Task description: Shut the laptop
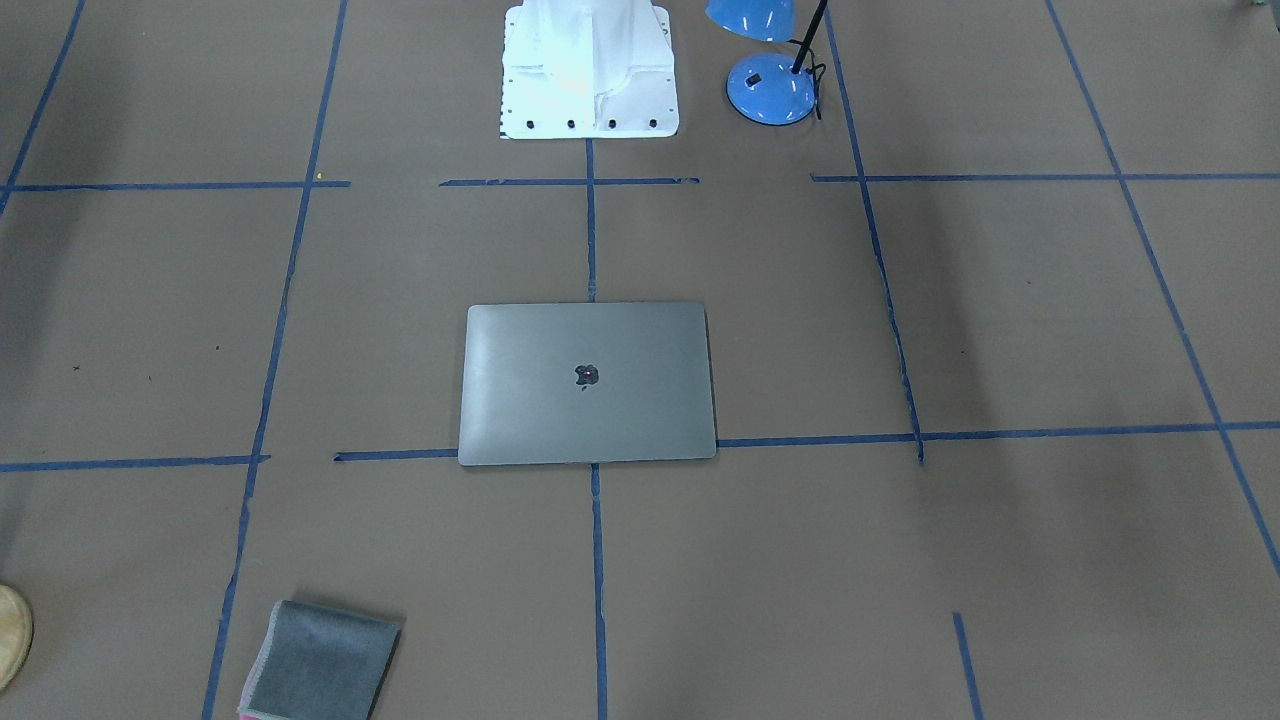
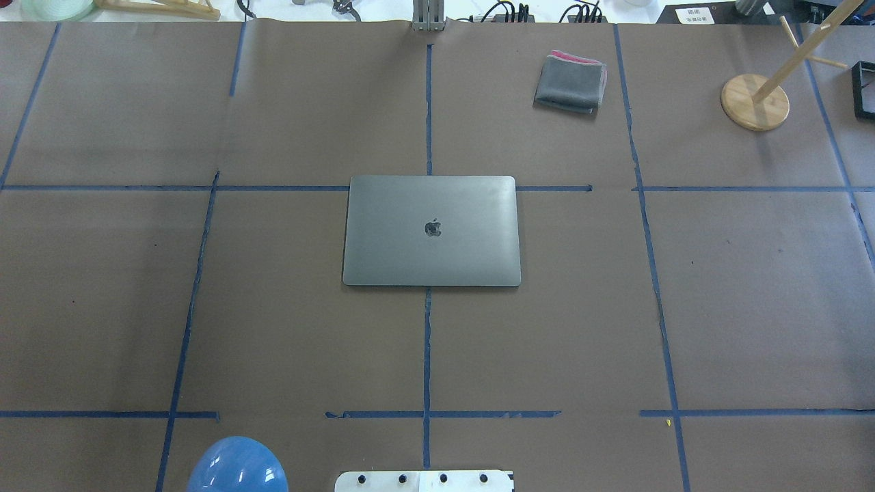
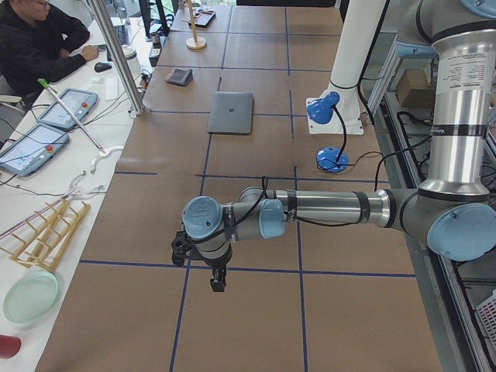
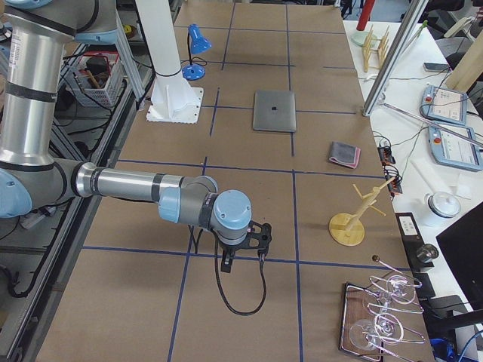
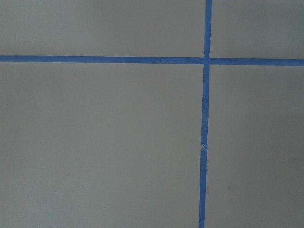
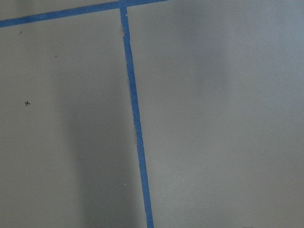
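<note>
The space-grey laptop lies flat in the middle of the table with its lid down and the dark apple logo facing up. It also shows in the front-facing view and, small, in the two side views. My left gripper hangs over bare table far from the laptop, near the table's left end. My right gripper hangs over bare table near the right end. Both show only in the side views, so I cannot tell whether they are open or shut. The wrist views show only brown paper and blue tape.
A folded grey cloth lies at the far side, right of centre. A blue desk lamp stands beside the white robot base. A wooden stand is at the far right. An operator sits at a side desk.
</note>
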Robot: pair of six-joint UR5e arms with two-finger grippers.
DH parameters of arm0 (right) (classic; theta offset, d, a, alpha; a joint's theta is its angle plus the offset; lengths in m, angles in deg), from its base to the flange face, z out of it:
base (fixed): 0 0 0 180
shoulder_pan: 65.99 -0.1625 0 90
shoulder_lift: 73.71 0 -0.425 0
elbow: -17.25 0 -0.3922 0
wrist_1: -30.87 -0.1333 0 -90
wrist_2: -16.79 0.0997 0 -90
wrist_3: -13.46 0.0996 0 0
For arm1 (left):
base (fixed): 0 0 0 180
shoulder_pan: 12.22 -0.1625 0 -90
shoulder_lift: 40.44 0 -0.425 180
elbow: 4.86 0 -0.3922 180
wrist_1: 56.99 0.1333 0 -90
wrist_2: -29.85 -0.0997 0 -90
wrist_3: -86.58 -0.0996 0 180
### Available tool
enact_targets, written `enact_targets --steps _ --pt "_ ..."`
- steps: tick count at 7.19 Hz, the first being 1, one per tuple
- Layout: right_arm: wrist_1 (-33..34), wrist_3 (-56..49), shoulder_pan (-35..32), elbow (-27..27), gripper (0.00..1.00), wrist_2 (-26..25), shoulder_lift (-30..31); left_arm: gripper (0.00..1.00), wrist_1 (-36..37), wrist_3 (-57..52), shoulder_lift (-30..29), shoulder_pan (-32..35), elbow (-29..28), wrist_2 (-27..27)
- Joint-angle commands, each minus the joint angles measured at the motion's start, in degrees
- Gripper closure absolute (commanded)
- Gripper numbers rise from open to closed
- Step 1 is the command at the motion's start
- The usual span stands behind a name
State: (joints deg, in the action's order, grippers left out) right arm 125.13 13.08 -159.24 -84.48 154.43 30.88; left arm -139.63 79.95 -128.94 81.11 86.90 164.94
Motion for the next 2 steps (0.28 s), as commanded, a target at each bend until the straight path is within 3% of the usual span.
enact_targets --steps 1,2 --pt "-0.04 0.12 0.0 -0.31 0.0 0.0 -0.09 0.0 -0.06 0.13 0.0 0.01 0.0 0.0" --pt "-0.13 0.12 0.0 -0.4 0.0 0.09 -0.09 0.0 -0.06 0.04 0.0 -0.07 -0.09 0.0"
